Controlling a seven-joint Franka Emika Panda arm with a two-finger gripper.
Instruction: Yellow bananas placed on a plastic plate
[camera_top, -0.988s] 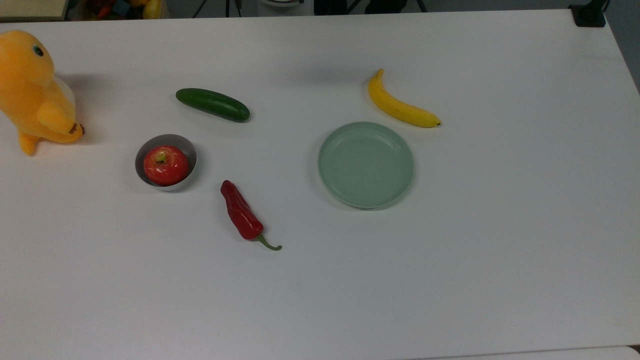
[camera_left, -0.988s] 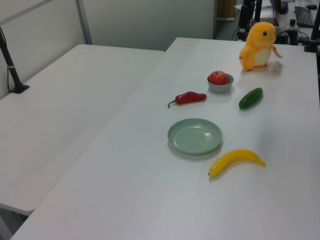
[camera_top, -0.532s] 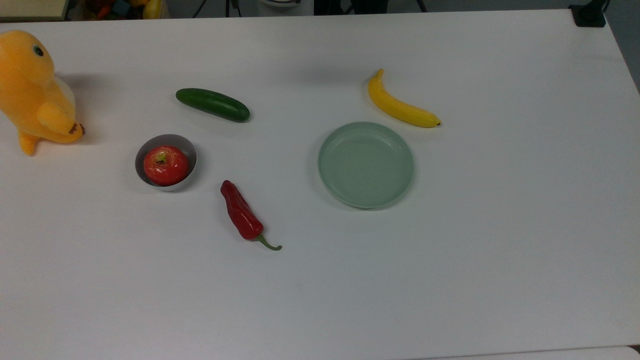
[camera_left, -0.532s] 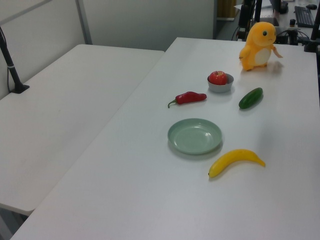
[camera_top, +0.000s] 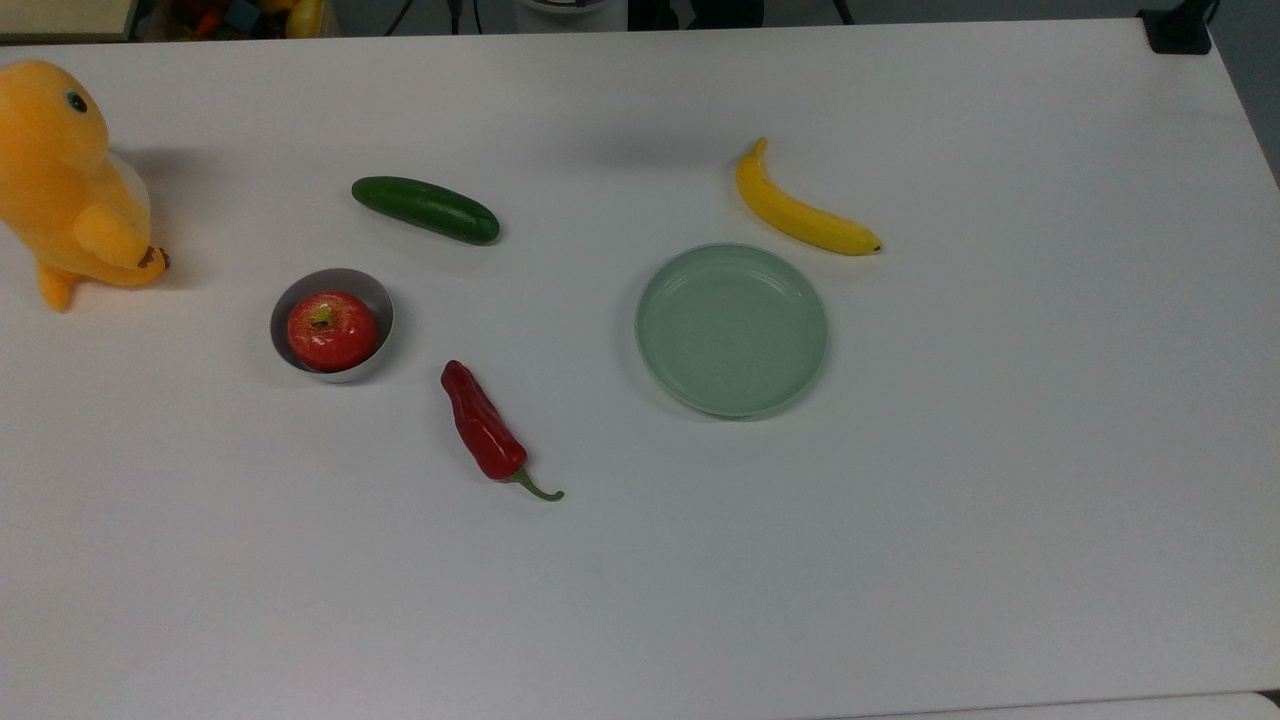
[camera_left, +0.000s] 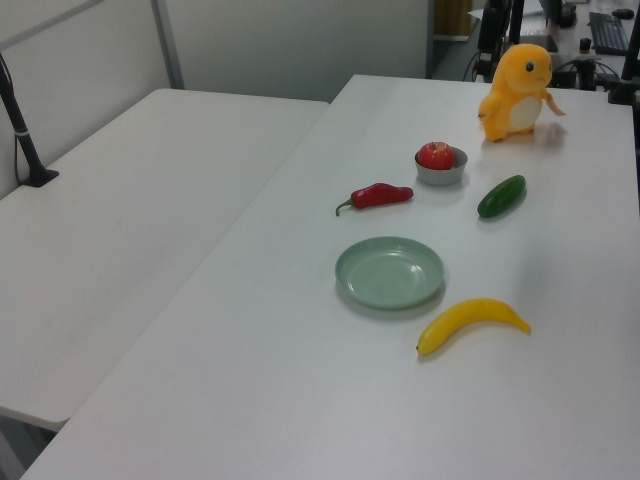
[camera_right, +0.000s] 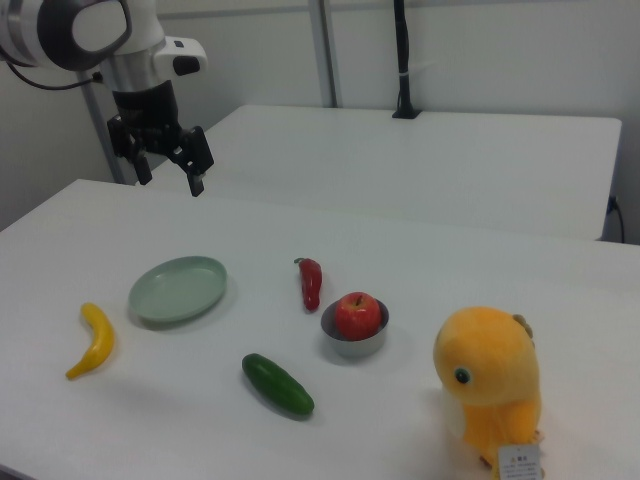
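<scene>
Banana (camera_top: 797, 211) lies flat on the white table (camera_top: 1000, 450), in the upper right-centre of the top view, just above the plate's (camera_top: 731, 329) rim and not on it; a thin strip of table shows between them. Its dark tip points to the top view's right, its stem end up and left. In the left view the banana (camera_left: 472, 321) sits at lower right with the plate (camera_left: 390, 272) just up and left of it; in the right view the banana (camera_right: 92, 339) is at far left, the plate (camera_right: 177, 288) beside it. The plate holds nothing.

My gripper (camera_right: 172, 166) hangs in the air at the upper left of the right view, well above the table and well apart from both banana and plate. My fingers (camera_right: 196, 160) point down, spread apart, with nothing between them.

Further out in the top view: a red chili (camera_top: 484, 425) at lower centre-left, a cucumber (camera_top: 425, 209) at upper centre-left, an apple (camera_top: 332, 330) sitting inside a small metal bowl (camera_top: 379, 297) to the left, and a plush toy (camera_top: 62, 182) upright at the far left edge
</scene>
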